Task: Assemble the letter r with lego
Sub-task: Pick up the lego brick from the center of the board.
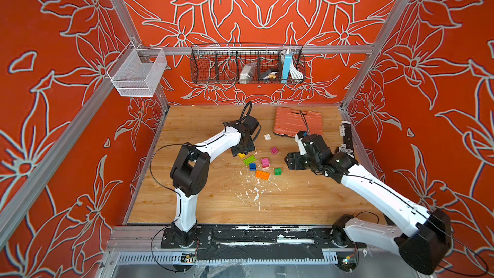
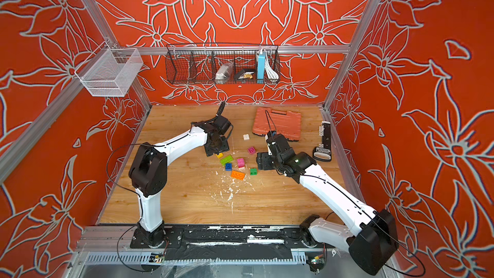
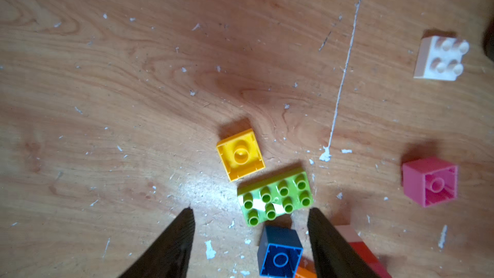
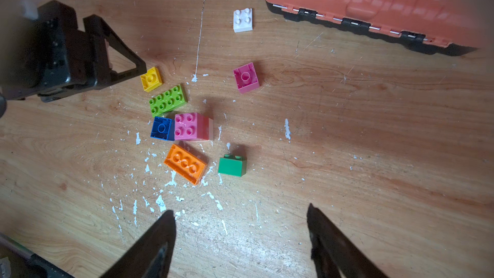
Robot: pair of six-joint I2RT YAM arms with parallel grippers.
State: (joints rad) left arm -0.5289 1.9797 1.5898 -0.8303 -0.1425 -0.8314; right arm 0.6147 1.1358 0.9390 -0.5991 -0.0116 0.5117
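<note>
Lego, eight loose pieces on wooden table (image 1: 213, 204), clustered mid-table between the two arms:
- Yellow brick (image 3: 240, 154): small, hollow underside up, just beside lime brick.
- Lime brick (image 3: 275, 199): long, eight studs up, set at a slant; white smears on top.
- Blue brick (image 4: 161, 128): small, hollow side up, touching pink-topped stack.
- Pink-topped stack (image 4: 185, 126): pink four-stud brick uppermost, red and pale layers joined beneath.
- Orange brick (image 4: 185, 164): long, underside up, just beside stack.
- Green brick (image 4: 232, 165): small, tipped on its side, apart from orange brick.
- Magenta brick (image 4: 246, 77): small, hollow side up, lying alone between cluster and case.
- White brick (image 4: 242, 20): four studs up, alone, near case.

Left gripper (image 3: 251, 209): jaws spread, nothing clasped; poised over yellow and lime bricks, one finger tip just beside yellow brick in right wrist view.

Right gripper (image 4: 240, 208): jaws spread wide, empty; over bare, paint-flecked wood, apart from cluster.

Orange ribbed case (image 4: 374, 4): closed, black latches along edge, flat at far side of table.
</note>
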